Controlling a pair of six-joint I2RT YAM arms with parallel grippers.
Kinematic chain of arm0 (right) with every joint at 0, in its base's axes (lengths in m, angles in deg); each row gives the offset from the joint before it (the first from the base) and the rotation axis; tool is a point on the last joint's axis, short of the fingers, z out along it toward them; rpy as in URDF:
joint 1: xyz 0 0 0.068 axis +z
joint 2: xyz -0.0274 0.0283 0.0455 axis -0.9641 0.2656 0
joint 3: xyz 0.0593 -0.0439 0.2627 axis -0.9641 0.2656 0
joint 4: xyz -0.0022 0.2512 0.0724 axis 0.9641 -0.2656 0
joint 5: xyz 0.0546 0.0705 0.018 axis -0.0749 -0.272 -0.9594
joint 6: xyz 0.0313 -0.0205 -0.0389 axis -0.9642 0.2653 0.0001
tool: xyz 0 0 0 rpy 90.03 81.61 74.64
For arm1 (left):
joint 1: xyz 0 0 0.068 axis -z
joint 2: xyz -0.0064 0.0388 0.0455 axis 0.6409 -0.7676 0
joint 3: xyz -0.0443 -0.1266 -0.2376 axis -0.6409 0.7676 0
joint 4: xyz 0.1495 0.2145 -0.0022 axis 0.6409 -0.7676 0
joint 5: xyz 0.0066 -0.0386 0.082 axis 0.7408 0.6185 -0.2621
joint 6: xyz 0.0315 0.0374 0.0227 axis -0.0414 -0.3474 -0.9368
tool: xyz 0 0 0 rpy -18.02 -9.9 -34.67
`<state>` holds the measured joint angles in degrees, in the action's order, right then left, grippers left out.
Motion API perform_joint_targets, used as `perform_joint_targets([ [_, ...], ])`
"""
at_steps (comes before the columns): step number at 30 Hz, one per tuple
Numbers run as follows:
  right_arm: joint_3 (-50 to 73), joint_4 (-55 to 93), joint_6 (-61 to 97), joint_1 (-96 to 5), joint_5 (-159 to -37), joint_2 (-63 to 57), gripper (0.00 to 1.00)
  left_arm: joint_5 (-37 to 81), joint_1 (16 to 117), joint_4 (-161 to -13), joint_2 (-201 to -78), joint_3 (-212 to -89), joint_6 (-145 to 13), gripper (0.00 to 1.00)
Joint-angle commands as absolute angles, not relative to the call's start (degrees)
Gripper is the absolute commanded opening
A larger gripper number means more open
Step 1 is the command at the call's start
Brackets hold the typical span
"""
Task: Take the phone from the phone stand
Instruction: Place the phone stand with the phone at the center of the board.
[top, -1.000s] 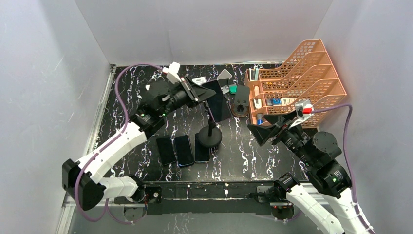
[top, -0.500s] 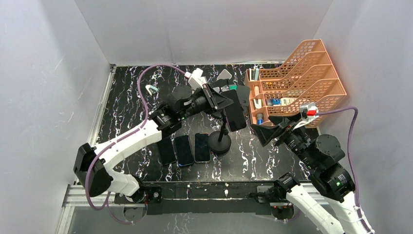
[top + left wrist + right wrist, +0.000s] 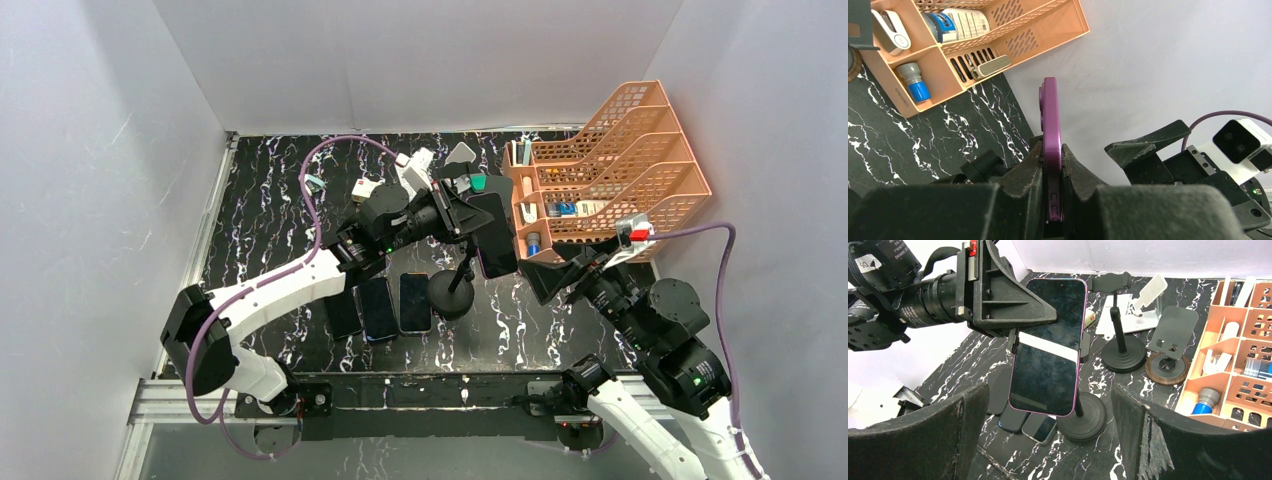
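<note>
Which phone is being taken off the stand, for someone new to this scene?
Start at the orange organizer on the table's right side; just left of it a black stand rises from a round base. The purple phone sits upright there, clamped by the left gripper. Unlike the three phones lying flat nearby, it is raised.

Plain pale grey walls (image 3: 420,60) are enclosing a black tabletop (image 3: 260,215) veined with white marbling. Even, soft light is falling across it, and the walls are meeting in corners behind.
</note>
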<state>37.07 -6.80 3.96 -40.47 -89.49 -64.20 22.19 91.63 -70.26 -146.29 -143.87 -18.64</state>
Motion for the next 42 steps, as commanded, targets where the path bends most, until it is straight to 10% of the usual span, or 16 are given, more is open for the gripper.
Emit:
perform_joint_targets([
  [1, 37.41, -6.62, 3.22, -40.55, -89.62, -65.38, 0.98, 21.22, 91.91, -63.49, -143.74, -141.46, -19.7, 0.0],
  [42, 39.37, -6.8, 3.26, -40.56, -91.26, -63.57, 0.98, 19.1, 91.89, -67.42, -141.51, -135.78, -23.57, 0.19],
])
